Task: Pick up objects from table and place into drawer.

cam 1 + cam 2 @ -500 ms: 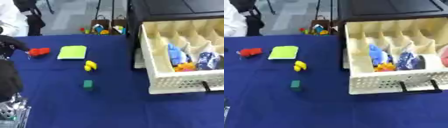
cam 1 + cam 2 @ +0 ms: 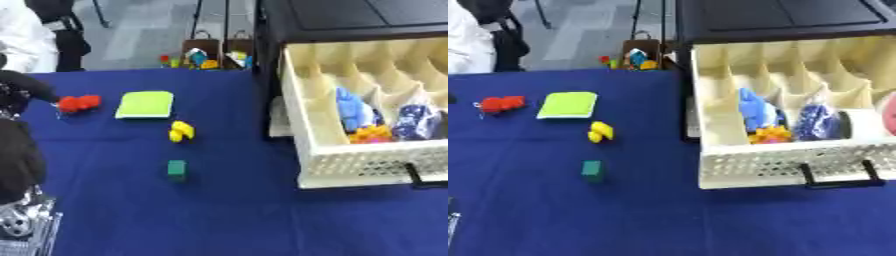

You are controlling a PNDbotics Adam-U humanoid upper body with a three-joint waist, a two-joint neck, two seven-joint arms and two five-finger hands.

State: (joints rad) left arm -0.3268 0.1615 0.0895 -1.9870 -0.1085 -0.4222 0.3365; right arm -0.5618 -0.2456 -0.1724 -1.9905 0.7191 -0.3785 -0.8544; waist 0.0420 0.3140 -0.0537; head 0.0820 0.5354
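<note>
Left eye view: left robot hand (image 2: 26, 86), finger state unclear, beside lumpy red toy (image 2: 79, 103).

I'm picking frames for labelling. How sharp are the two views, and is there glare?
Left eye view: soft throughout, the red object smeared, the dark arm at left an unreadable blur. Right eye view: equally soft, the drawer lattice front barely resolved. Lighting is even, with no glare in either.

Left arm (image 2: 19, 160), seen along the left edge of the left eye view: a bulky, rounded black shell of matte finish. Below it, at the lower left corner, a silver metal joint (image 2: 19, 225) with a round boss and what may be ribbed or slatted housing; finer detail is blurred.
</note>
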